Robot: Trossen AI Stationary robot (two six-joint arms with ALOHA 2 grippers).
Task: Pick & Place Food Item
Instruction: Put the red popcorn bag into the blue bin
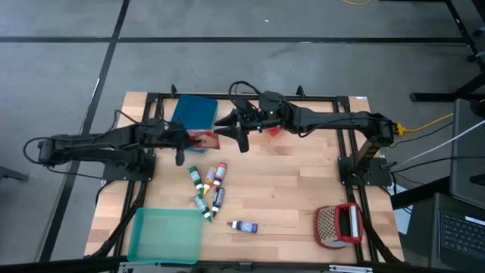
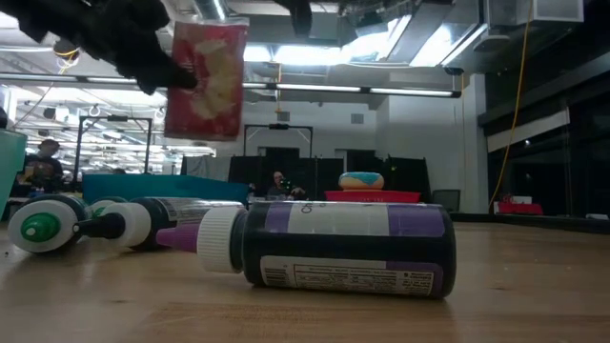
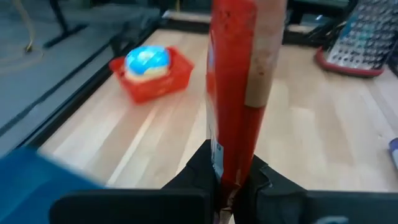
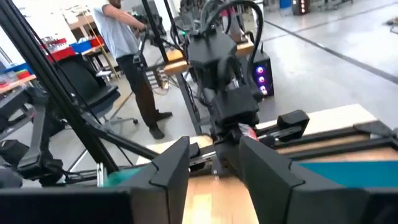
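Note:
A red and cream food packet [image 2: 207, 81] hangs high above the table, near its far side, with my left gripper [image 1: 189, 139] shut on it. In the left wrist view the packet [image 3: 233, 81] shows edge on, standing out from between the fingers. My right gripper [image 4: 214, 165] is open just to the right of the packet, pointing at it, with nothing between its fingers. A red basket [image 3: 149, 78] holding a blue-topped round food item sits on the table beyond, partly under my right arm [image 1: 303, 117]. My left gripper pinches one end of the packet [image 3: 231, 168] between its two fingers, one on each flat face. The fingers come roughly level from the table's left. The packet is lifted clear of the table, with its flat faces upright.
A blue bin [image 1: 195, 111] stands at the far side beside the packet. Several paint bottles [image 1: 208, 189] lie at mid table, one purple-capped [image 2: 324, 246] nearer the front. A teal bin [image 1: 165, 233] sits near left and a grater [image 1: 339, 225] near right.

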